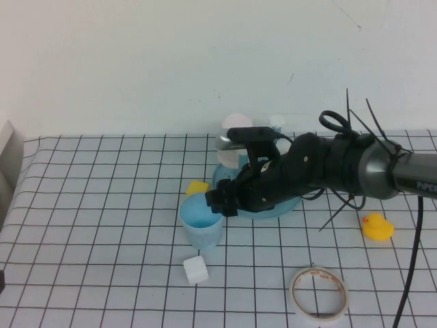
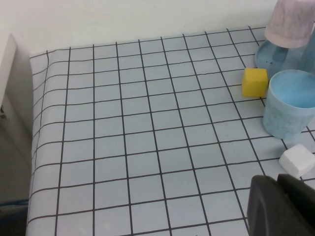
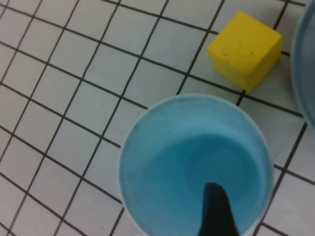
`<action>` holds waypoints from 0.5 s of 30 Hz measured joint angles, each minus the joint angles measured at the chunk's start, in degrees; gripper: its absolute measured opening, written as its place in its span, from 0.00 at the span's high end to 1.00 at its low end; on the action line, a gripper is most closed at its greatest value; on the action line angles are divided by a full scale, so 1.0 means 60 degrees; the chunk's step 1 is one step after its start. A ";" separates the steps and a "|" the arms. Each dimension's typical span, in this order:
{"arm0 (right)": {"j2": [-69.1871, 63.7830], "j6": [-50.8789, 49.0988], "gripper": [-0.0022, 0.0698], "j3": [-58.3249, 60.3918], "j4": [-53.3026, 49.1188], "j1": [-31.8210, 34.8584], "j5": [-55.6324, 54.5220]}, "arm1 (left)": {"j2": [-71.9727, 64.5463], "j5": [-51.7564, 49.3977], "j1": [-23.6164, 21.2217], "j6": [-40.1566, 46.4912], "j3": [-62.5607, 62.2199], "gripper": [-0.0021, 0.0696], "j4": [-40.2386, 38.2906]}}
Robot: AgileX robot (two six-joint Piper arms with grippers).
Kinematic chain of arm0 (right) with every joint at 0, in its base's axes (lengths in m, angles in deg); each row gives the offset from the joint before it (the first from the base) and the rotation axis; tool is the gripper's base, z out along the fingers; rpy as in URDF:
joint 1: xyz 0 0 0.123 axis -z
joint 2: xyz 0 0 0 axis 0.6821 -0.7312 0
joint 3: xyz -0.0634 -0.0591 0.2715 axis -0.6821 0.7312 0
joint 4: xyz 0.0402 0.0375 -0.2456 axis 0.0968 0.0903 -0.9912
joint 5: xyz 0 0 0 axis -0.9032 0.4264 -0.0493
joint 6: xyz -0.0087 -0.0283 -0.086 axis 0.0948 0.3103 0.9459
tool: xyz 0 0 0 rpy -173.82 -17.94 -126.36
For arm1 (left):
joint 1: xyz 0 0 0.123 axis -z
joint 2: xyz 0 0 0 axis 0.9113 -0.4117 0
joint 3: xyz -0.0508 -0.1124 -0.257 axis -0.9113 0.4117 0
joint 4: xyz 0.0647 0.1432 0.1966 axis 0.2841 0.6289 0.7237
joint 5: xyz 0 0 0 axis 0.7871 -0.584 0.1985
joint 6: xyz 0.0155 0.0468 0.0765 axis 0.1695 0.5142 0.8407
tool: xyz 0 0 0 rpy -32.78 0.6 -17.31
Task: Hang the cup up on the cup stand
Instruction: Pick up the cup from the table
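Note:
The light blue cup [image 1: 200, 224] stands upright, mouth up, on the checked cloth in front of the cup stand. Most of the stand's teal base [image 1: 287, 207] is hidden behind my right arm, and a pale pink cup [image 1: 234, 139] hangs upside down on one of its pegs. My right gripper [image 1: 214, 200] is open at the blue cup's right rim. In the right wrist view one dark finger [image 3: 216, 211] reaches down inside the cup [image 3: 187, 162]; the other finger is out of frame. My left gripper [image 2: 276, 185] is shut and empty, held well above table height.
A yellow cube [image 1: 197, 186] lies between cup and stand. Just in front of the cup sits a white cube [image 1: 195, 270]. A tape roll [image 1: 319, 294] is at front right and a yellow duck [image 1: 377, 227] at right. The table's left edge [image 2: 34, 147] drops off.

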 joint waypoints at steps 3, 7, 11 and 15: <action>-0.0106 0.0000 0.39 -0.0033 0.0220 0.0000 0.0000 | 0.0000 0.0000 0.0000 0.0000 0.0000 0.97 -0.0023; -0.0342 0.0000 0.39 -0.0053 0.0495 0.0000 -0.0035 | 0.0000 0.0000 0.0000 0.0000 0.0000 0.97 -0.0032; -0.0602 0.0168 0.39 -0.0053 0.0619 0.0000 -0.0035 | 0.0000 0.0000 0.0000 0.0000 0.0000 0.97 -0.0032; -0.0682 0.0370 0.43 -0.0053 0.0663 0.0000 0.0004 | 0.0000 0.0000 0.0000 0.0000 0.0000 0.97 -0.0046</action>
